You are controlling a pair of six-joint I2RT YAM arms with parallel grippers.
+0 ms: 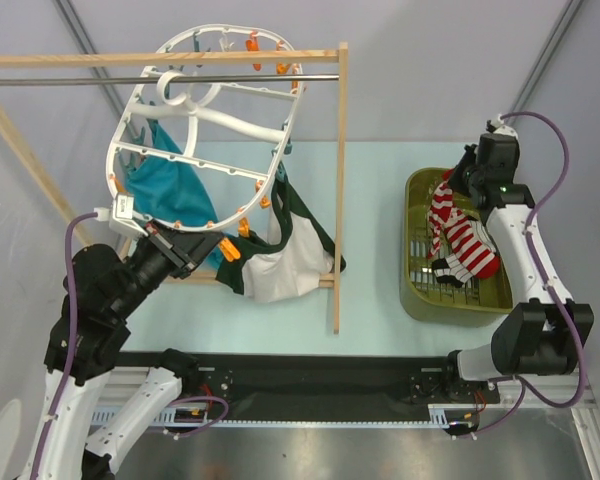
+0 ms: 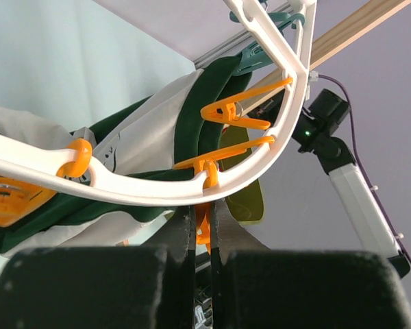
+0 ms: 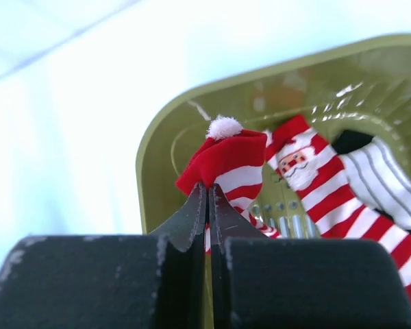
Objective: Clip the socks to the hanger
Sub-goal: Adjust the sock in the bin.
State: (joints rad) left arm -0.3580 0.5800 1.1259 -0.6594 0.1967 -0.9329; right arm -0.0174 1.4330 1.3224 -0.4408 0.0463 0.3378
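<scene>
Socks (image 1: 463,240) in green basket (image 1: 415,295), right of frame.
R gripper (image 3: 207,197) pinches red-striped sock (image 3: 222,161); L gripper (image 2: 202,211) pinches orange clip (image 2: 207,171) on hanger (image 2: 144,190).

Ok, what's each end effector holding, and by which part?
Right end effector: a red-and-white sock, pinched at its red cuff. Left end effector: an orange clip hanging under the white hanger.

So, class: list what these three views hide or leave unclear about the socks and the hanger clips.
- Left wrist: orange clip mostly hidden by the left claw.
- Right wrist: socks in basket cut off by right edge and right claw.
- Top: far clips on hanger too small to count.
</scene>
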